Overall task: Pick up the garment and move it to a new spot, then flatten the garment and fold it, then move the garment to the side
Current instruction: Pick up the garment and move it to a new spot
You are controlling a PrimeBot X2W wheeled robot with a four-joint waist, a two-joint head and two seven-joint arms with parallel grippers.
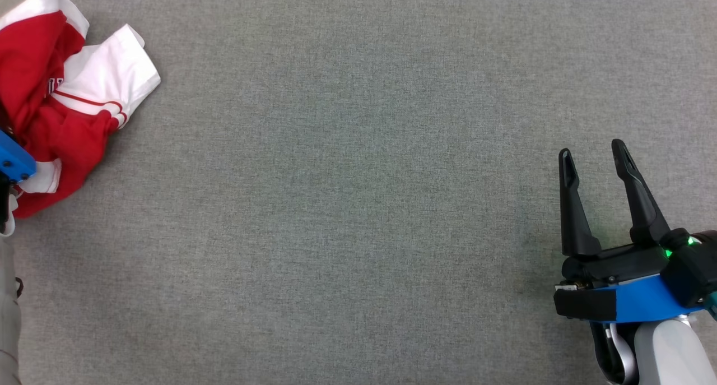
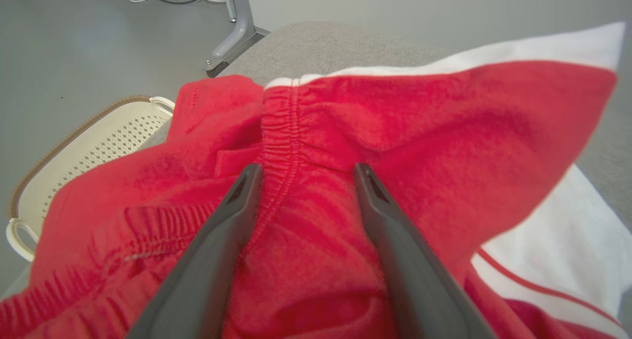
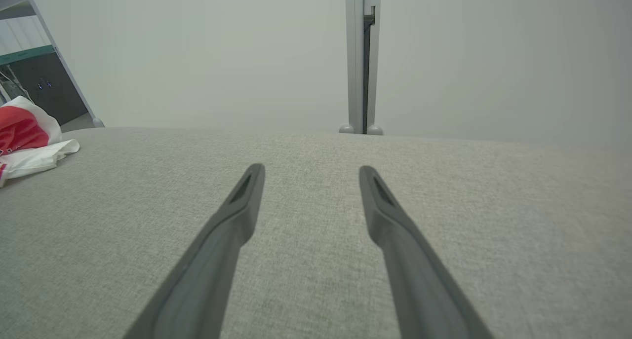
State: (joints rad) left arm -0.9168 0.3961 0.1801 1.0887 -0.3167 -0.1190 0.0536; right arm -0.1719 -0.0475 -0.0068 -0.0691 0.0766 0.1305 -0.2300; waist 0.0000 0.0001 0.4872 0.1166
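Note:
The garment (image 1: 67, 102) is a crumpled red and white piece lying at the far left of the grey table (image 1: 358, 205). In the left wrist view my left gripper (image 2: 306, 173) is open, its two fingers spread over a ridge of the garment (image 2: 395, 131), close beside the gathered red waistband. Whether the fingertips touch the cloth I cannot tell. In the head view only the left arm's blue wrist part (image 1: 14, 161) shows at the left edge. My right gripper (image 1: 594, 155) stands open at the right of the table with nothing between its fingers. The right wrist view shows the garment (image 3: 27, 141) far to its left.
A cream perforated basket (image 2: 94, 141) sits on the floor beyond the table's edge in the left wrist view, with a metal table leg (image 2: 237, 28) and cables further off. A pale wall and a grey post (image 3: 363, 57) stand behind the table.

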